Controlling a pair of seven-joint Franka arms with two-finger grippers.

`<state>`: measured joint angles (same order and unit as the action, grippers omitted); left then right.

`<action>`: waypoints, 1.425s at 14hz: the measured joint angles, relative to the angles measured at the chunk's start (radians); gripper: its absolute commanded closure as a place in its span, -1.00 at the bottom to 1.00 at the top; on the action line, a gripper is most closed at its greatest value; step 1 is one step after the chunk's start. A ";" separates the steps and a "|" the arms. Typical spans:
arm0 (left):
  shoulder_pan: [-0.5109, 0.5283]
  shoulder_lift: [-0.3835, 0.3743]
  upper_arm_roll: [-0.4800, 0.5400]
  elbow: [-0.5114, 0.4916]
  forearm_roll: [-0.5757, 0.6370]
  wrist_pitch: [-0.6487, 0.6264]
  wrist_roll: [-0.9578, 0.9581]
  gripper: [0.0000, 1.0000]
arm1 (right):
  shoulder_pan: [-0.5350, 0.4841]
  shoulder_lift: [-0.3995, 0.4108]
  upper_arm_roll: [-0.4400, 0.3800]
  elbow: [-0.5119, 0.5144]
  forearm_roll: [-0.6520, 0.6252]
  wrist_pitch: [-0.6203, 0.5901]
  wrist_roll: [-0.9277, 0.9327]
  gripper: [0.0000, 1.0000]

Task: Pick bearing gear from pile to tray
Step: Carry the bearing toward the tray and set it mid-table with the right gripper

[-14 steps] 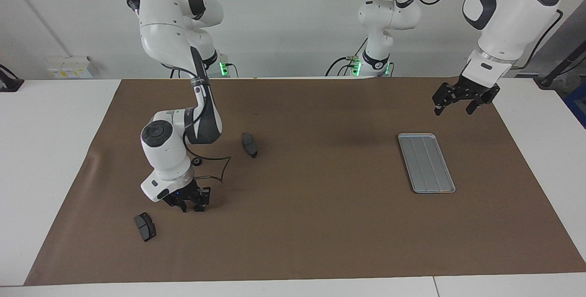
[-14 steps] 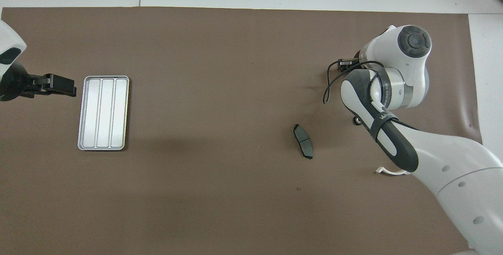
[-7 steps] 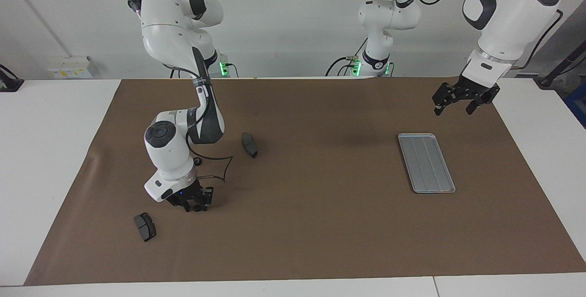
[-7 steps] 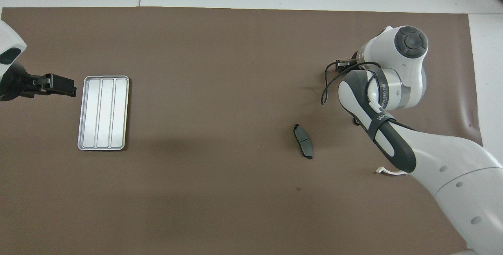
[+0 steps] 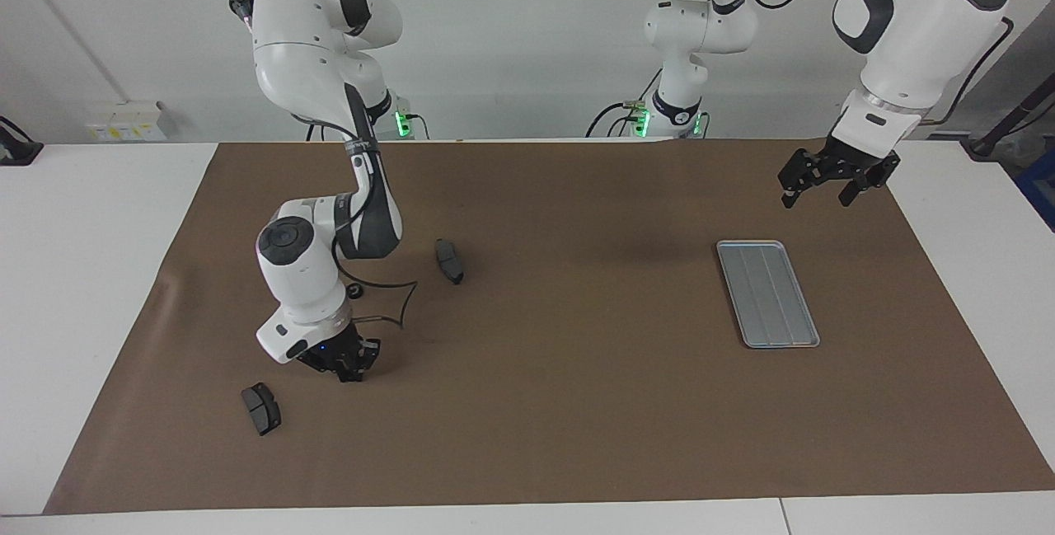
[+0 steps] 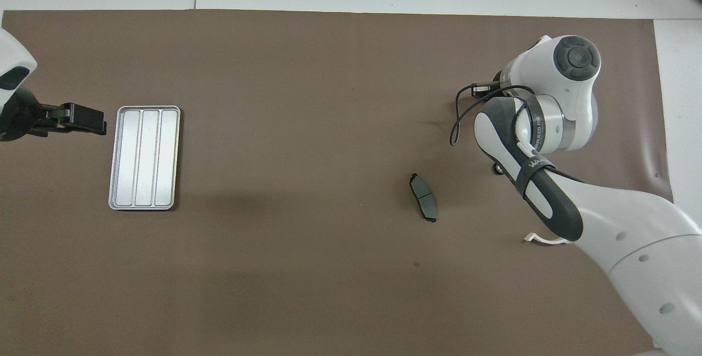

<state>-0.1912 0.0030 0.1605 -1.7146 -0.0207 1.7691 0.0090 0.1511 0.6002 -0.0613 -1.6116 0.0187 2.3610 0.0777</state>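
The right gripper (image 5: 350, 372) was down at the brown mat (image 5: 560, 403), fingers pinched together; whether they held a gear couldn't be told. One small black gear (image 5: 354, 291) lay by that arm. The left gripper (image 5: 828, 189) hung with fingers wide, near the tray (image 5: 767, 293).

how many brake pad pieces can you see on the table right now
2. One brake pad lies beside the right arm's elbow; the other pad lies farther from the robots, beside the right gripper. The arm may hide more.
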 measured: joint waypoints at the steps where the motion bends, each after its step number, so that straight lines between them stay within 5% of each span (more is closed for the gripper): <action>1: 0.000 0.000 0.000 0.000 0.000 0.000 0.000 -1.00 | 0.001 -0.001 0.001 0.013 0.000 -0.024 0.000 1.00; 5: 0.000 0.000 0.000 0.000 0.000 0.000 0.000 -1.00 | 0.023 -0.053 0.007 0.063 0.002 -0.111 0.103 1.00; 10: 0.000 0.000 0.000 0.000 0.000 0.000 0.000 -1.00 | 0.188 -0.122 0.013 0.065 0.002 -0.151 0.426 1.00; 20: 0.000 0.000 0.000 0.000 0.000 0.000 0.000 -1.00 | 0.467 0.006 0.013 0.075 0.000 0.041 0.899 1.00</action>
<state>-0.1912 0.0030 0.1605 -1.7146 -0.0207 1.7691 0.0090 0.6183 0.6059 -0.0482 -1.5371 0.0184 2.4023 0.9763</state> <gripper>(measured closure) 0.000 0.767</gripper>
